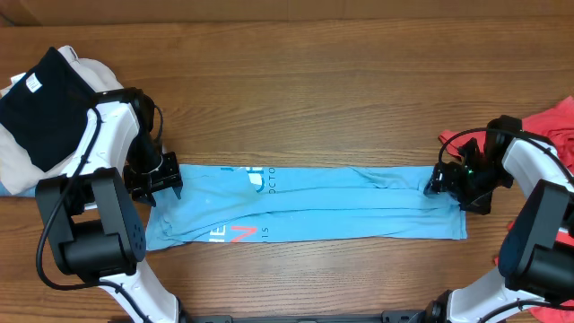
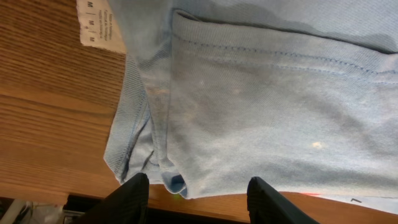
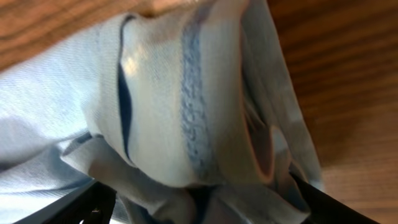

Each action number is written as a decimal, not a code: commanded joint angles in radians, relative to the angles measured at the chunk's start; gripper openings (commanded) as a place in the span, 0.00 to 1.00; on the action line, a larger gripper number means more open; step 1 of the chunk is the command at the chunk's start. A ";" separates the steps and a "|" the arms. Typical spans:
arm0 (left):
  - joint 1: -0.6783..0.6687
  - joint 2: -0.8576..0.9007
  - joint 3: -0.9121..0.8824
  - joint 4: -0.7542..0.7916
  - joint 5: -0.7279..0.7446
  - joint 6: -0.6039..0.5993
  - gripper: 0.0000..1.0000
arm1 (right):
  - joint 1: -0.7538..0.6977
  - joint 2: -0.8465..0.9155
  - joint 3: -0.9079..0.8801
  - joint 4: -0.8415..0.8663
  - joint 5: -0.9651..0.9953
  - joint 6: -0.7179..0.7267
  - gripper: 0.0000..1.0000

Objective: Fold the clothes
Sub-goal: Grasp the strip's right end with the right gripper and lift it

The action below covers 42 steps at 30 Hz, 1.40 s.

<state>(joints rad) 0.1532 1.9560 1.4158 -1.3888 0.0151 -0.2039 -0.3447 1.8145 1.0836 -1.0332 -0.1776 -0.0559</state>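
The light sky-blue T-shirt (image 1: 314,211) lies folded into a long strip across the table, with white and red lettering showing. My left gripper (image 1: 160,184) is open at its left end. In the left wrist view the shirt's collar edge (image 2: 267,106) lies just ahead of the spread fingers (image 2: 198,193), not pinched. My right gripper (image 1: 439,186) is at the strip's right end. The right wrist view shows bunched blue cloth (image 3: 161,106) packed between the fingers (image 3: 202,199), hiding the tips. The coral-red T-shirt (image 1: 549,126) lies crumpled at the right edge.
A pile of dark and cream clothes (image 1: 40,99) sits at the far left. A white size label (image 2: 96,22) shows at the shirt's neck. The wooden table (image 1: 314,99) stretches behind the strip. More red cloth (image 1: 549,309) shows at the bottom right.
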 commanded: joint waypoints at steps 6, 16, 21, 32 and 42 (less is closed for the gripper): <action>0.009 -0.021 -0.002 0.002 0.008 -0.002 0.54 | -0.012 -0.031 0.120 -0.061 0.023 -0.001 0.91; 0.009 -0.021 -0.002 0.002 0.008 -0.002 0.54 | -0.012 -0.028 0.035 0.002 0.031 0.000 0.96; 0.009 -0.021 -0.002 0.003 0.007 -0.002 0.55 | -0.012 -0.028 -0.067 0.093 0.023 0.000 0.95; 0.009 -0.021 -0.002 0.002 0.008 -0.002 0.54 | -0.008 -0.028 -0.122 0.156 -0.132 0.001 0.26; 0.009 -0.021 0.002 0.002 0.015 -0.002 0.53 | -0.010 -0.029 -0.018 0.117 -0.130 0.034 0.04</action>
<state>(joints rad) 0.1532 1.9560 1.4151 -1.3869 0.0154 -0.2039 -0.3584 1.7771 0.9977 -0.9096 -0.2916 -0.0387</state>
